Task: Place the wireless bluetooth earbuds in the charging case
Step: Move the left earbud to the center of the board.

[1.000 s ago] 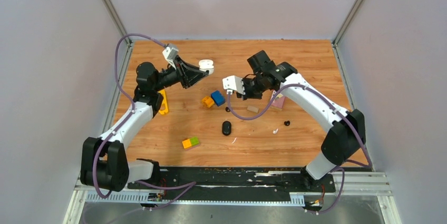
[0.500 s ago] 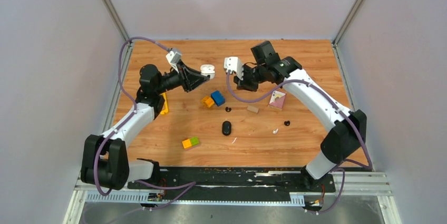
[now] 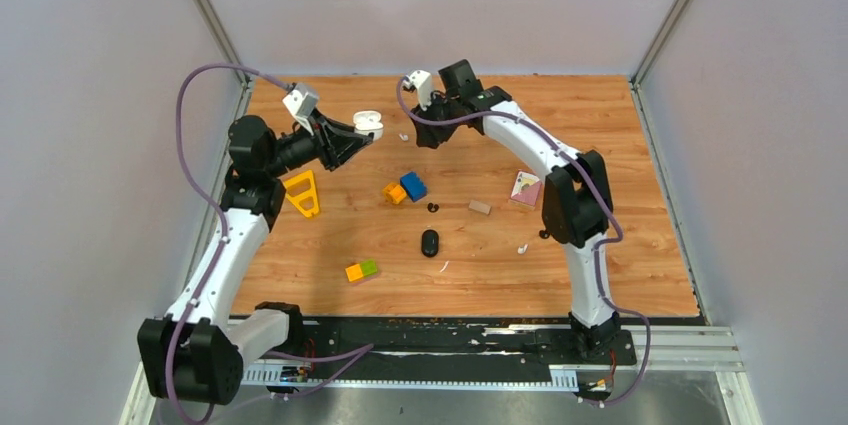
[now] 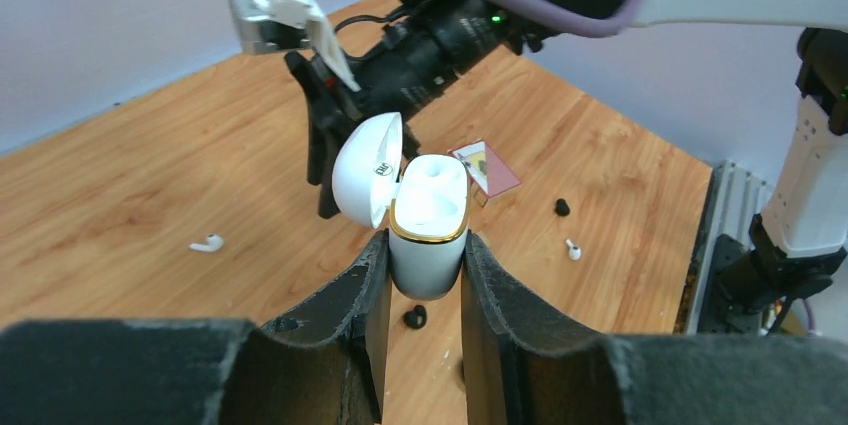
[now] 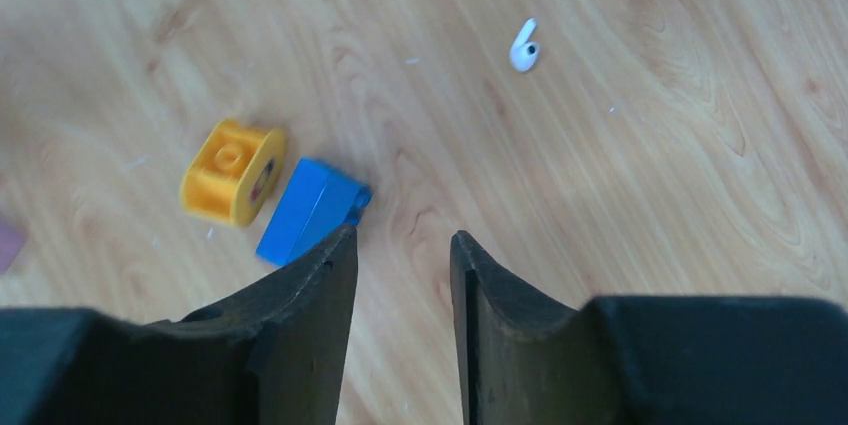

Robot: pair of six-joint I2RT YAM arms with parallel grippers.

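My left gripper (image 4: 422, 245) is shut on a white charging case (image 4: 428, 235) with a gold rim, held upright above the table with its lid (image 4: 365, 170) open. From above, the case (image 3: 368, 125) hangs at the back left. My right gripper (image 3: 428, 133) hovers just right of it, open and empty (image 5: 402, 245). One white earbud (image 3: 403, 136) lies on the wood between them, also visible in the right wrist view (image 5: 523, 48). Another white earbud (image 3: 522, 247) and a black one (image 3: 544, 234) lie at the right, and a second black one (image 3: 432, 208) lies mid-table.
A blue block (image 3: 413, 186) and an orange block (image 3: 394, 192) sit just below the right gripper. A black oval case (image 3: 430, 243), an orange-green block (image 3: 361, 270), a yellow triangle (image 3: 302, 193), a wooden peg (image 3: 480, 207) and a card (image 3: 526, 188) are scattered around.
The right arm has swung left and to the back, toward the case, and its jaws have opened. The left arm drew the case slightly left.
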